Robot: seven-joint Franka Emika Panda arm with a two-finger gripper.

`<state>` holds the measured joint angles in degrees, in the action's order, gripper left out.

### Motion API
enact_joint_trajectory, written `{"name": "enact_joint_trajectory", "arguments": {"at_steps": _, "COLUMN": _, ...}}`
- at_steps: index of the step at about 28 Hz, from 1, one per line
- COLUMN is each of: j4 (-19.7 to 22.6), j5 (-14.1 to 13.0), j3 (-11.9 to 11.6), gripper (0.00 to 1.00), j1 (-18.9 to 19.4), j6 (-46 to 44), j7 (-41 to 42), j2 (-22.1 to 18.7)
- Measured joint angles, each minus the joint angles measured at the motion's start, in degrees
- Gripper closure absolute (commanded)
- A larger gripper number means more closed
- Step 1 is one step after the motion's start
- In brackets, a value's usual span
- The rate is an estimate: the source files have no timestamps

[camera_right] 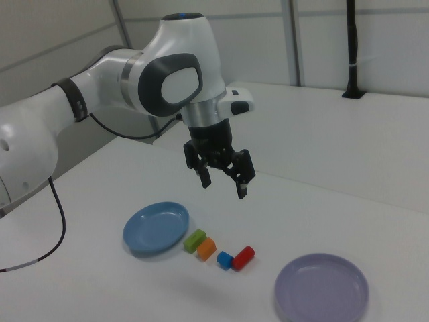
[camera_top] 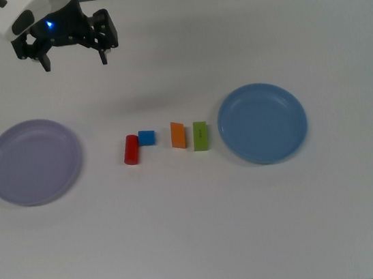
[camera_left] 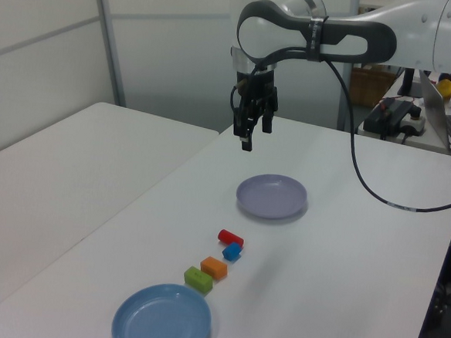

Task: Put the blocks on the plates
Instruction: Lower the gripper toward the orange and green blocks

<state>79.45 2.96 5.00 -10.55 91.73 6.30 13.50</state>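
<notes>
Four blocks lie in a row on the white table between two plates: a red cylinder [camera_top: 131,149], a blue cube [camera_top: 146,138], an orange block [camera_top: 178,135] and a green block [camera_top: 200,136]. The lavender plate [camera_top: 33,162] is at the top view's left, the blue plate [camera_top: 262,122] at the top view's right; both hold nothing. My gripper [camera_top: 74,60] hangs open and empty high above the table, toward the top view's upper left, well apart from the blocks. The same gripper [camera_right: 223,187] shows above the row in the right view, and the gripper [camera_left: 249,136] hangs over the lavender plate [camera_left: 271,196] in the left view.
A second white table [camera_left: 62,181] adjoins at the left view's left. Cables, a laptop and boxes [camera_left: 404,112] sit behind the arm. A black post [camera_right: 352,50] stands on the far table in the right view.
</notes>
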Motion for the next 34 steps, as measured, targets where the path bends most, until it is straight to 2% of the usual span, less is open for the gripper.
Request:
{"name": "enact_joint_trajectory", "arguments": {"at_steps": 9, "j4": 0.3, "j5": 0.0, "j3": 1.1, "gripper": 0.00, "j1": 0.2, "j6": 0.0, "j7": 0.4, "j2": 0.9}}
{"name": "enact_joint_trajectory", "arguments": {"at_steps": 20, "j4": 1.2, "j5": 0.0, "j3": 1.8, "gripper": 0.00, "j1": 3.5, "j6": 0.1, "j7": -4.2, "j2": 3.2}}
{"name": "enact_joint_trajectory", "arguments": {"at_steps": 27, "j4": 2.1, "j5": 0.0, "j3": 2.2, "gripper": 0.00, "j1": 7.1, "j6": 4.1, "j7": -9.6, "j2": 6.7}}
{"name": "enact_joint_trajectory", "arguments": {"at_steps": 34, "j4": 2.3, "j5": 2.5, "j3": 2.3, "gripper": 0.00, "j1": 10.3, "j6": 6.2, "j7": -16.3, "j2": 11.2}}
